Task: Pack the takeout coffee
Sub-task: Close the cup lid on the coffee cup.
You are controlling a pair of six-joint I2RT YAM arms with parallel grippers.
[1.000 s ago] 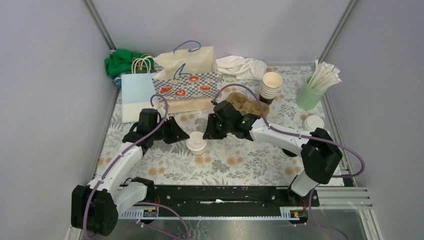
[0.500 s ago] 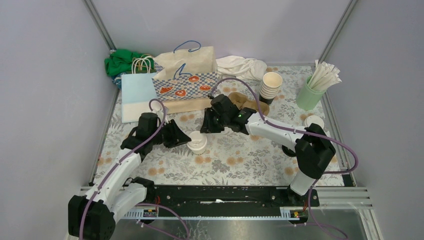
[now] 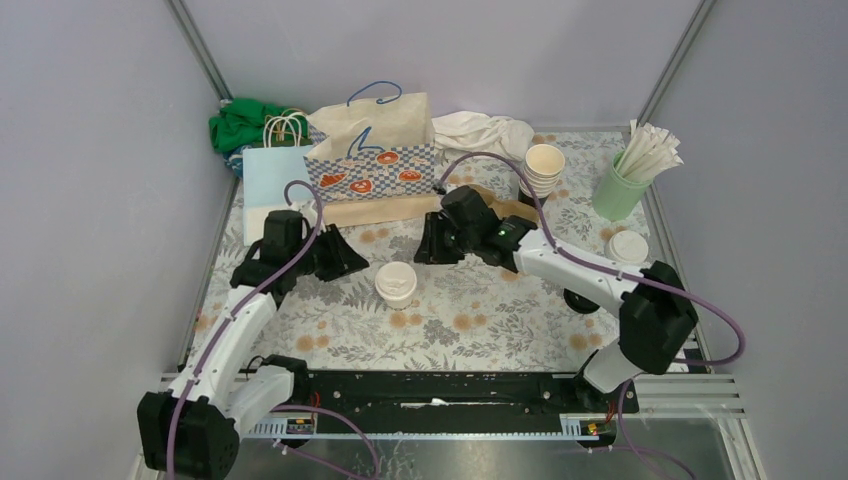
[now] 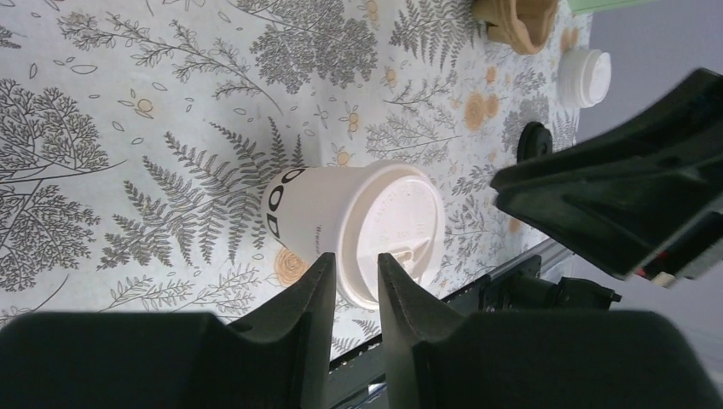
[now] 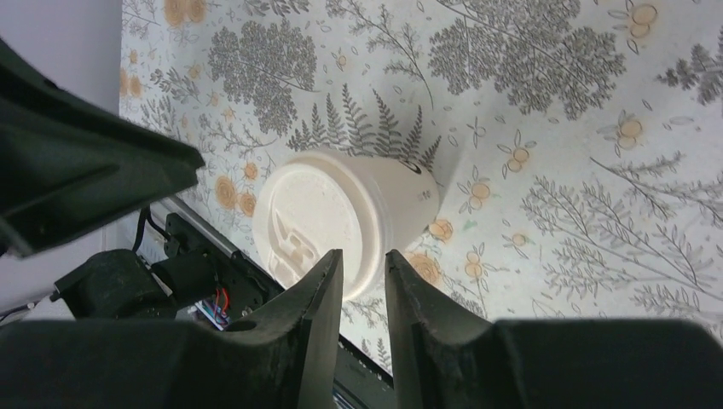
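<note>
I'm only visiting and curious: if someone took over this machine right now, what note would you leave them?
Left gripper: slightly open, empty, beside the lidded cup.
Right gripper: slightly open, empty, on the cup's other side.
Stack of white lids by the right edge; unlidded stack at the back; cardboard carrier behind the right arm.
Done: one cup lidded. To do: it isn't packed in carrier or bag yet.

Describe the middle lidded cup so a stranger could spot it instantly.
Look at the floral tablecloth, in front of the checked paper bag. The lidded cup stands alone mid-table; a stack of white lids sits far right by the green tumbler.
</note>
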